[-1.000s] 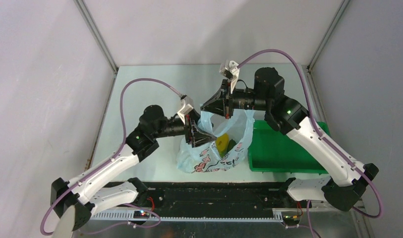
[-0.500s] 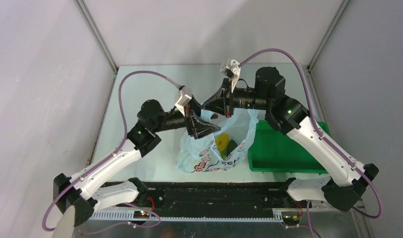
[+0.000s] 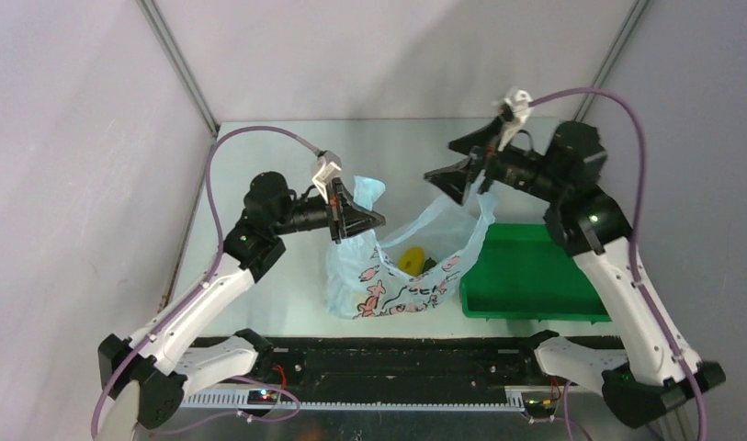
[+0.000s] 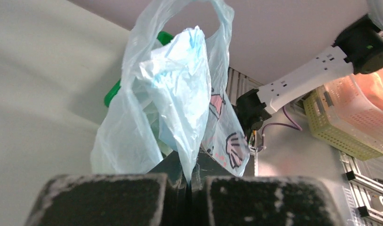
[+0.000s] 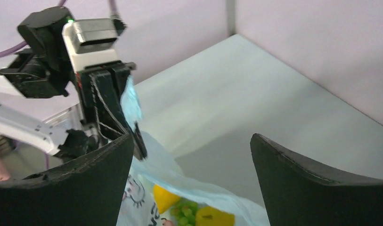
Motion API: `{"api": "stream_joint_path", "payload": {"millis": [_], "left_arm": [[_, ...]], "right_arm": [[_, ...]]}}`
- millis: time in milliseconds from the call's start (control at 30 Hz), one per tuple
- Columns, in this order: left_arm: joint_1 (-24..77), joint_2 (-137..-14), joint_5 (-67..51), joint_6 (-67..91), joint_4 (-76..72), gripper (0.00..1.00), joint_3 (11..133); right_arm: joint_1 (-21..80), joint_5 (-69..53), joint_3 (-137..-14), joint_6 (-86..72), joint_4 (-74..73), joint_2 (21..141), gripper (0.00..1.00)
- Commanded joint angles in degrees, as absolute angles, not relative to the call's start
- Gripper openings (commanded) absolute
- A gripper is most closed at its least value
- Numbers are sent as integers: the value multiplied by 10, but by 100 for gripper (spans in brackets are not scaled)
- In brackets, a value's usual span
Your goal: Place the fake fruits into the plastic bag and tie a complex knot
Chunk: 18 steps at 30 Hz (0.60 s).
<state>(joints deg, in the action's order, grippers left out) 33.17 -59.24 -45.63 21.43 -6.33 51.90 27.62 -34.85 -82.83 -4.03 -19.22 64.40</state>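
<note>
My left gripper [image 4: 188,188] has its jaws pressed together, and a bunched-up bit of the plastic bag [image 4: 180,94] is pinched right between them. The thin blue plastic stands up from the jaws, with a handle loop [image 4: 213,12] above it.

My right gripper [image 5: 191,139] has its jaws wide apart. Nothing is between them. Looking down past them, I see the bag's open mouth [image 5: 180,179] and the fake fruits inside: the green grapes [image 5: 184,212] with the yellow fruit [image 5: 209,219] beside them.

From the top camera, the left gripper [image 3: 377,220] is at 10 o'clock from the bag [image 3: 397,294] and holds up that side. The right gripper [image 3: 447,163] is up in the air at 1 o'clock from the bag, close to the other handle. I can't tell if it touches it.

The bag sits on the table [image 3: 287,156], near the 6 o'clock edge. The yellow fruit [image 3: 411,259] shows through its open top. The green tray [image 3: 526,276] lies at 3 o'clock, just beside the bag.
</note>
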Motion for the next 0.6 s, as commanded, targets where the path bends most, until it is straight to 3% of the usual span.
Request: {"api": "stream_joint_path", "payload": {"millis": [0,133,367,567], "left_arm": [[292,-584,-524,181,-18,0,548],[276,-579,-541,154,4,0,550],[272,-569,-542,137,16,0,539],[272,-567,-547,139,8,0,531]], "right_arm": [[189,-379,-798,-70,-197,582,99],[126,-433,-769,-60,-260,553,99],[78,-408,-728,-55,-313,521,98],[72,-451,-710,-61,-297,535,82]]}}
